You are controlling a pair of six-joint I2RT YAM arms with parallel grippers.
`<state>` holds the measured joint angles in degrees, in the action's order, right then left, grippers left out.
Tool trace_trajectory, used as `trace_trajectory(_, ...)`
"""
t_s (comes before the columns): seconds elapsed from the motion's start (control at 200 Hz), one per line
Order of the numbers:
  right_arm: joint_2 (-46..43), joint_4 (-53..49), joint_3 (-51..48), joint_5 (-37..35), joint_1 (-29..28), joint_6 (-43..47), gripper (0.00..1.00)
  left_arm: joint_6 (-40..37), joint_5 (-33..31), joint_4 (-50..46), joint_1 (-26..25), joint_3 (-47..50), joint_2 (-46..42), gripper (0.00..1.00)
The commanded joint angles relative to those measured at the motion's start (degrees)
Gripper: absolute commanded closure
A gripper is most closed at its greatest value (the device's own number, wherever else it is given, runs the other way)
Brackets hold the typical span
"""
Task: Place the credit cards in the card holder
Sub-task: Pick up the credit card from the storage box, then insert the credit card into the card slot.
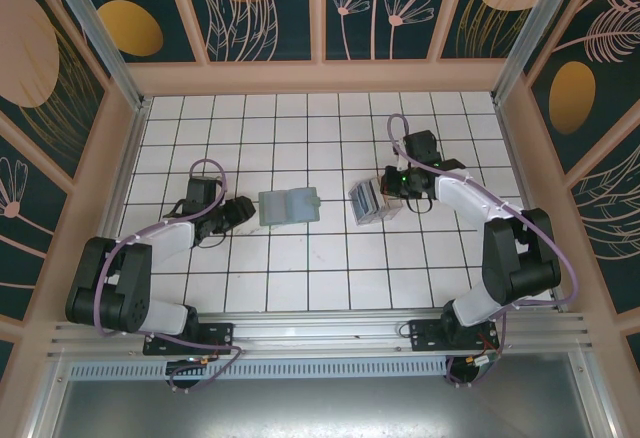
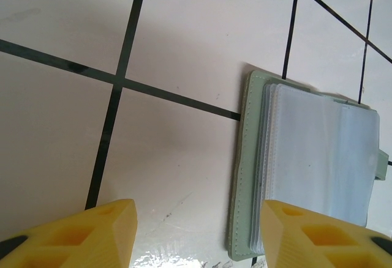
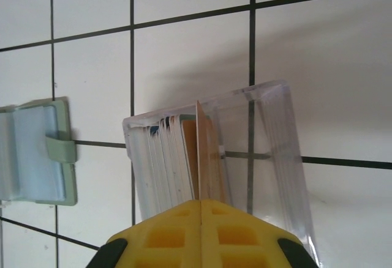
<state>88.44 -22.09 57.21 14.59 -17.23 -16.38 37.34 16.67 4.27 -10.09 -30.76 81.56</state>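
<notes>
Credit cards [image 3: 174, 158] stand on edge in a clear box [image 3: 275, 145], just right of centre on the counter [image 1: 330, 278]. I see my right tool [image 3: 201, 210] pinched closed on one tan card [image 3: 199, 152]. Card holder [image 1: 288, 206] lies open mid-counter, near the box. My left tool [image 2: 196, 231] hangs half open over its left edge, empty.

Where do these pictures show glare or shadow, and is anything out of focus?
Left wrist: small glare on the tile near the left gripper, soft shadow left of the card holder. Right wrist: broad shadow on the tiles beyond the clear box; the credit card at the right gripper is sharp. Top external: even light.
</notes>
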Motion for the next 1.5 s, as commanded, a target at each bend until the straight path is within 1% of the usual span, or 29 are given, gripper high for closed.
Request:
trace_trajectory(0.0,-1.9,-2.3,-0.7,-2.9,-0.2,0.6,1.0,0.4,0.9,1.0,0.2,0.3,0.6,0.44)
trace_trajectory(0.165,-6.8,-2.3,-1.5,-9.3,-0.8,0.4,1.0,0.1,0.8,0.1,0.3,-0.4,0.5,0.44)
trace_trajectory(0.32,-15.1,1.5,-4.1,-13.5,-1.5,-0.2,1.0,-0.5,0.7,-0.8,0.3,-1.0,-0.1,0.44)
trace_trajectory(0.385,-17.9,4.5,-5.0,-12.1,-1.6,-0.8,1.0,-0.5,0.9,-1.3,0.2,-1.3,-0.5,0.44)
trace_trajectory(0.5,-18.2,11.5,-6.2,-2.4,-3.3,-2.2,1.0,-0.3,2.3,-0.4,0.3,-1.0,-0.4,0.44)
trace_trajectory(0.546,-16.8,15.4,-6.9,1.9,-4.8,-3.9,1.0,-0.6,3.4,-0.9,0.2,-1.6,0.3,0.44)
trace_trajectory(0.636,-12.1,23.1,-7.1,5.3,-8.8,-8.5,1.0,-0.5,6.6,0.0,0.3,-1.6,1.5,0.44)
trace_trajectory(0.766,-1.0,33.7,-4.6,12.1,-13.4,-14.6,1.0,-1.5,11.6,1.6,-0.2,-1.9,3.7,0.44)
trace_trajectory(0.821,3.8,37.4,-3.2,15.3,-13.8,-17.0,1.0,-2.5,11.0,0.1,-1.0,-2.6,3.9,0.44)
trace_trajectory(0.871,7.6,39.7,-2.0,17.8,-15.7,-18.4,1.0,-3.2,9.6,-0.7,-1.6,-2.9,3.8,0.44)
trace_trajectory(1.001,14.8,39.2,1.7,20.2,-16.6,-18.6,1.0,-4.2,8.1,-3.4,-2.1,-4.3,4.9,0.45)
trace_trajectory(1.091,17.4,41.0,2.3,23.2,-16.4,-19.7,1.0,-3.6,7.7,-2.4,-2.4,-3.8,4.8,0.47)
trace_trajectory(1.251,21.5,40.1,3.9,26.0,-16.4,-20.0,1.0,-3.9,6.8,-3.5,-2.4,-5.1,7.1,0.53)
trace_trajectory(1.301,22.1,40.0,3.8,26.0,-16.5,-19.9,1.0,-3.7,6.5,-3.0,-2.4,-5.0,7.8,0.57)
trace_trajectory(1.391,23.2,39.7,3.8,25.7,-16.4,-19.6,1.0,-3.5,6.7,-3.8,-2.5,-6.0,9.2,0.69)
trace_trajectory(1.496,25.0,41.2,3.8,27.6,-15.9,-20.8,1.0,-3.0,6.2,-3.6,-2.8,-6.0,9.5,0.72)
